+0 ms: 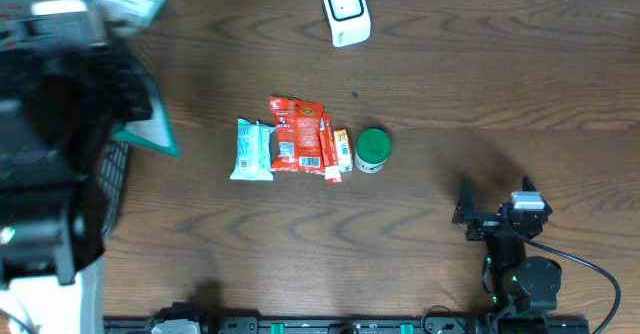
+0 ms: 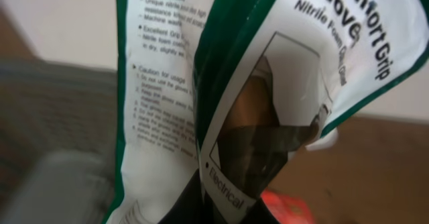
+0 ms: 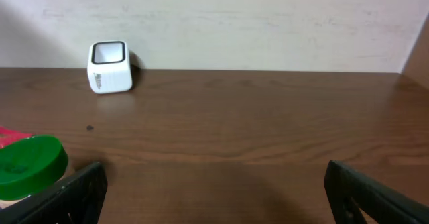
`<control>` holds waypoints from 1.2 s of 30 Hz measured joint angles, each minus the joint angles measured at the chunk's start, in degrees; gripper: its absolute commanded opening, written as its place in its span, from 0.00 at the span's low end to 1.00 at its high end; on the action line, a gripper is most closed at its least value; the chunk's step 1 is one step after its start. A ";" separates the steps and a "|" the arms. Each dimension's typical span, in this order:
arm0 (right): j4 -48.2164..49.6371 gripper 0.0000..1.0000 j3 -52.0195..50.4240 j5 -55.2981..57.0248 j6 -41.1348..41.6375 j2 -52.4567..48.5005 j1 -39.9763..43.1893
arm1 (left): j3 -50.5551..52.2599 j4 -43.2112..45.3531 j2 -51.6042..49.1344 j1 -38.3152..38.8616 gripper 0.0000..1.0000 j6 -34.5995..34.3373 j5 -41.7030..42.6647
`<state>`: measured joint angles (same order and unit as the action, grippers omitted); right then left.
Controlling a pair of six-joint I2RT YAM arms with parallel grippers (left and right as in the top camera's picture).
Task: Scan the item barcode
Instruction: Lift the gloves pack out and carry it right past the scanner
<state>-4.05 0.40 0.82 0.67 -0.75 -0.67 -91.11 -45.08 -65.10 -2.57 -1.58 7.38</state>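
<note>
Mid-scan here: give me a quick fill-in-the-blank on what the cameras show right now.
1. The white-and-green pack in front of the left wrist camera reads Comfort Grip ___.
2. The right pincer stands ___, holding nothing.
3. The tub beside the snack packets has a ___ lid.
Missing words: Gloves; open; green.

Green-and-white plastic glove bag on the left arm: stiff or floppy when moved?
Probably floppy: the green-and-white plastic glove bag is creased and folded over itself, so its printed face may sag or twist. The film looks glossy, so it may slip. Likely light: only a dark glove shows through its window.
</note>
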 measured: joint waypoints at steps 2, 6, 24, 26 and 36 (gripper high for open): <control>0.00 0.99 0.00 -0.02 0.00 0.00 0.00 | 0.09 -1.79 -2.16 3.82 0.07 -1.22 0.00; 0.00 0.99 0.00 -0.02 0.00 0.00 0.00 | 0.46 -4.92 -6.95 9.97 0.07 -2.19 0.00; 0.00 0.99 0.00 -0.02 0.00 0.00 0.00 | 0.79 -2.93 -14.25 26.21 0.07 -9.38 -4.15; 0.00 0.99 0.00 -0.02 0.00 0.00 0.00 | 0.79 -1.27 -14.25 27.93 0.07 -10.03 -4.61; 0.00 0.99 0.00 0.00 0.00 0.00 0.00 | 0.79 5.40 -14.25 36.09 0.07 -13.33 -4.76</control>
<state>-4.05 0.40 0.82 0.67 -0.75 -0.67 -90.32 -39.68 -79.35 33.52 -14.92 2.61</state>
